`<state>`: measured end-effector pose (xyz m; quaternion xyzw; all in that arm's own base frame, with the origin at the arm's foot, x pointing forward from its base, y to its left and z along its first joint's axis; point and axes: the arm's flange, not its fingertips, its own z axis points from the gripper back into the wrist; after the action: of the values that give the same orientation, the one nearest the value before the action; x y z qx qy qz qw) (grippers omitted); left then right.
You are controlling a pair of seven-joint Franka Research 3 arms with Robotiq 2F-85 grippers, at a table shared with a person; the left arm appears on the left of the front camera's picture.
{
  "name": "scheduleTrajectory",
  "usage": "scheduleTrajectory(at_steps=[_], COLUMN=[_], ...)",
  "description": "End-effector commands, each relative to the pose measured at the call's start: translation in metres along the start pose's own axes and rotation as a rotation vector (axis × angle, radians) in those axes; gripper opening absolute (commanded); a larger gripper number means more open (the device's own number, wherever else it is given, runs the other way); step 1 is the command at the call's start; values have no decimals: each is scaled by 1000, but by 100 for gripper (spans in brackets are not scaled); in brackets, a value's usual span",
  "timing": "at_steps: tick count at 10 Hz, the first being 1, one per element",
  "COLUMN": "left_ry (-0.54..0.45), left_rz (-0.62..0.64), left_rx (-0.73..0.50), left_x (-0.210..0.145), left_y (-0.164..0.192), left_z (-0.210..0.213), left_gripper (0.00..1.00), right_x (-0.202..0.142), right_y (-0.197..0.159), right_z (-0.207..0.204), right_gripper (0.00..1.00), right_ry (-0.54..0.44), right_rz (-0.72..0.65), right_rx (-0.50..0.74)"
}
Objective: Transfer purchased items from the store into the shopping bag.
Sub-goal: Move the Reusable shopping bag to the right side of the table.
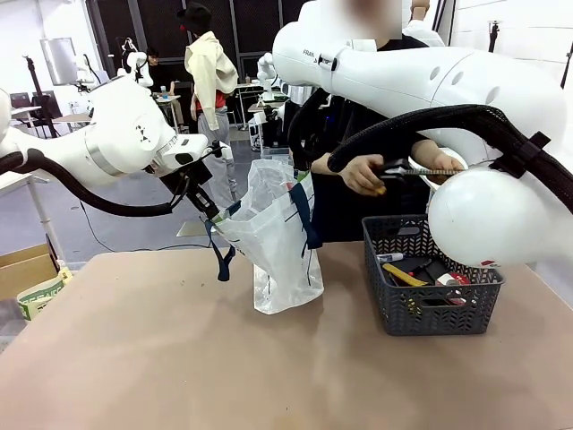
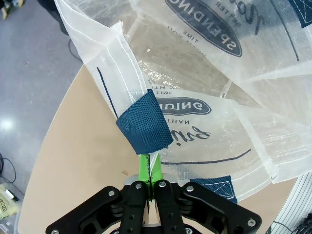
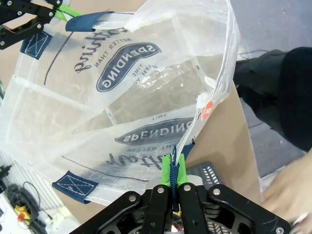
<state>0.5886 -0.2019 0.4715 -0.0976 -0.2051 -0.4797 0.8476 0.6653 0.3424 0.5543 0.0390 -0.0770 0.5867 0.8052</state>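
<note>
The shopping bag (image 1: 279,246) stands open on the table, held wide by both grippers. My left gripper (image 1: 204,204) is shut on its navy strap handle (image 2: 144,127); the left wrist view shows the green pads (image 2: 144,165) pinching it. My right gripper (image 3: 174,176) is shut on the opposite navy handle (image 1: 304,213) at the bag's rim (image 3: 214,92). The store, a dark grey basket (image 1: 431,309), sits right of the bag with purchased items (image 1: 421,276) inside. A person's hand (image 1: 363,174) holds a thin item (image 1: 419,170) above the basket.
My right arm's large white links (image 1: 488,210) hang over the basket's right side. A cardboard box (image 1: 31,273) sits off the table at the left. Bare tabletop (image 1: 179,358) lies in front of the bag. The person's hand is a blur in the right wrist view.
</note>
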Motion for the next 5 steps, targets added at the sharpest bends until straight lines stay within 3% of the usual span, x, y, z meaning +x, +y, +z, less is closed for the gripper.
scheduleTrajectory(at_steps=[1,5], left_ry=[4,4], left_rz=[7,7], left_rx=[14,14], left_x=[1,1], left_y=[0,0], left_z=[0,0], left_gripper=[0,0], right_x=[1,1], right_y=[1,1], right_z=[1,1], right_gripper=[0,0], right_ry=[-3,-3], right_rz=[5,5], right_rx=[-4,-4])
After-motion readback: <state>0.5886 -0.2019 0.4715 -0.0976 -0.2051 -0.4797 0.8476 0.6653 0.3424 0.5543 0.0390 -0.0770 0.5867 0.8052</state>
